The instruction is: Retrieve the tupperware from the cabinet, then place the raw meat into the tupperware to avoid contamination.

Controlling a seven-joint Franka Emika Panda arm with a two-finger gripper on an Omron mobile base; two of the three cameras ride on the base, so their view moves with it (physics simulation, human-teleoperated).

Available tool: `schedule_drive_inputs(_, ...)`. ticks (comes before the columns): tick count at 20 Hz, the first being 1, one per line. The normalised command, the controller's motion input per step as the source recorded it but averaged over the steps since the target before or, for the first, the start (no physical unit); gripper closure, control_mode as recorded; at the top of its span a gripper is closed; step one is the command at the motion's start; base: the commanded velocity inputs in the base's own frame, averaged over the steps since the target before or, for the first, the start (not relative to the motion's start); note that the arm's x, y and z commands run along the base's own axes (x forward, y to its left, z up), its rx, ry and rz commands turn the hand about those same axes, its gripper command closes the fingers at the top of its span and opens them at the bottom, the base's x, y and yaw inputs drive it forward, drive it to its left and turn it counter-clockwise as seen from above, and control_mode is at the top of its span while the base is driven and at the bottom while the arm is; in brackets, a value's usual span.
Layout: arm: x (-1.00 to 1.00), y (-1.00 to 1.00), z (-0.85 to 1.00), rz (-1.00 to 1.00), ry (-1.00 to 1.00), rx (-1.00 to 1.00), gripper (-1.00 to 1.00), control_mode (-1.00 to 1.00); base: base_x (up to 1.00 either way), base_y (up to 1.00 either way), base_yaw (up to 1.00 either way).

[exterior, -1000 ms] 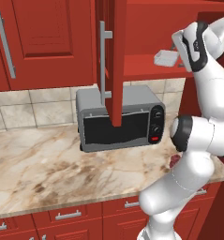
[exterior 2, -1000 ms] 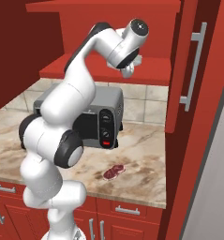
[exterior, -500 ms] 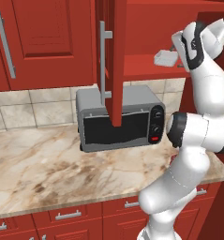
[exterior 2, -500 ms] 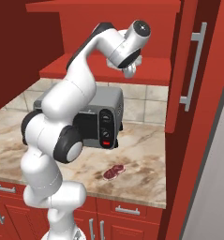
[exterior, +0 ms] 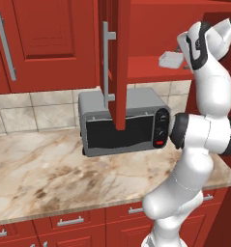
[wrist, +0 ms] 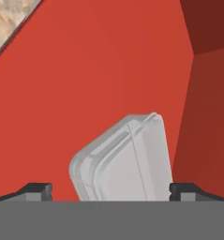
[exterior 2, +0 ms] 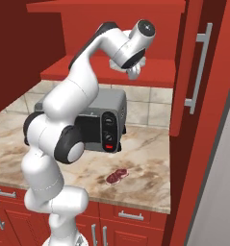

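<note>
Since a second ago the arm's upper links have leaned slightly, while everything on the counter [exterior: 49, 169] stays put. In the left base view the cabinet [exterior: 54, 43] stands with one door swung out edge-on in front of the toaster oven [exterior: 124, 123], and to its right the tupperware [exterior: 169, 59] sits on the red shelf [exterior: 146, 70], just beside the raised hand. The right base view adds what that side hides: the raw meat [exterior 2: 117, 176] lies on the marble near the counter's front edge, right of the oven, well apart from the container. The hand view looks down on the tupperware between the fingertips [wrist: 37, 191] of the gripper [wrist: 111, 191], jaws spread wide, not pinching it.
</note>
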Motion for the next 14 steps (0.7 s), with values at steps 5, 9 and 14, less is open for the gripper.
schedule_drive_inputs(5, 0.21, 0.00, -0.10, 0.00, 0.00, 0.00, -1.00, -1.00, 0.00, 0.00, 0.00)
schedule_drive_inputs(9, 0.20, 0.00, -0.13, 0.00, 0.00, 0.00, -1.00, -1.00, 0.00, 0.00, 0.00)
schedule_drive_inputs(14, 0.11, 0.00, -0.16, 0.00, 0.00, 0.00, -1.00, -1.00, 0.00, 0.00, 0.00)
